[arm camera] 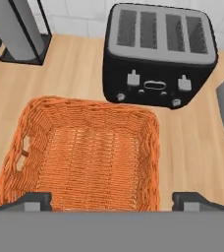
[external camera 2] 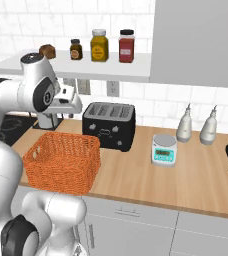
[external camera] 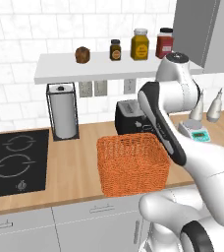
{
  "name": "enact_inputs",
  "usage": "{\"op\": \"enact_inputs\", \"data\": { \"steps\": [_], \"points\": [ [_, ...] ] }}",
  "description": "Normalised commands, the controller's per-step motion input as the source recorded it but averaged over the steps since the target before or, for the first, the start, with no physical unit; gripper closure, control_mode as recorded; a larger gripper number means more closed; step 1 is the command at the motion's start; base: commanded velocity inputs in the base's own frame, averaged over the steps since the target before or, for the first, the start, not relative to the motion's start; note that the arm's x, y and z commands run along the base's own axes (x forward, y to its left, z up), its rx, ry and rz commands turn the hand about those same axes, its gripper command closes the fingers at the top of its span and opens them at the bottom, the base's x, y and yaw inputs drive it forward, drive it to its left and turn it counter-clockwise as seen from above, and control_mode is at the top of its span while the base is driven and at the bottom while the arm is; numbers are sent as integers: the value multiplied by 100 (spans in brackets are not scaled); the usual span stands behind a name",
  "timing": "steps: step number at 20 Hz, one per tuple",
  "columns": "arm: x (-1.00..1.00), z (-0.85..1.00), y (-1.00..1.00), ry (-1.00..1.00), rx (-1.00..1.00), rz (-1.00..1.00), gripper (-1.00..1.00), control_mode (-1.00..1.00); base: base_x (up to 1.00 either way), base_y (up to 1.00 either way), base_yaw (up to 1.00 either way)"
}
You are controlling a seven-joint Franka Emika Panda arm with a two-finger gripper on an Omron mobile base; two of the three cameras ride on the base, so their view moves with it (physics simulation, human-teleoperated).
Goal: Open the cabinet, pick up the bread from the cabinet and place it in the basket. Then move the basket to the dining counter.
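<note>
Gripper [arm camera: 112, 199] above basket [arm camera: 84, 152], looking down into it; finger tips spread wide, nothing between them. Basket on wood worktop [external camera: 79, 147], just in front of black toaster [arm camera: 158, 54]; no bread seen inside. Bread [external camera: 82, 54] on white shelf [external camera: 60, 69], left of three jars. Paper towel holder [external camera: 63, 112] and stove [external camera: 15, 162] left of basket; scale [external camera 2: 164, 149] right of toaster.

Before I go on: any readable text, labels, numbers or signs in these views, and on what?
No text can be read.
Yellow jar: label with a dark mark, too blurred.
Small dark-lidded jar: label too small.
Red jar: no text legible.
Kitchen scale: display lit, digits not resolvable.
Toaster: front controls show no legible marking.
Stove: ring outlines and knobs, no words.
</note>
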Motion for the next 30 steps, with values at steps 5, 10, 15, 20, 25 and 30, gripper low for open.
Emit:
{"op": "enact_inputs", "data": {
  "steps": [5, 10, 15, 20, 25, 30],
  "points": [
    [-22, 60, 37, -19, 2, 1, -100, -100, 0, 0, 0],
    [-1, 75, 71, -11, 3, 5, -100, -100, 0, 0, 0],
    [1, 60, 56, -5, 1, 5, -100, -100, 0, 0, 0],
    [20, 44, 34, -12, 0, 3, -100, -100, 0, 0, 0],
    [64, 28, 51, -9, 2, 2, -100, -100, 0, 0, 0],
    [90, 23, 41, -10, 5, 2, -100, -100, 0, 0, 0]
  ]
}}
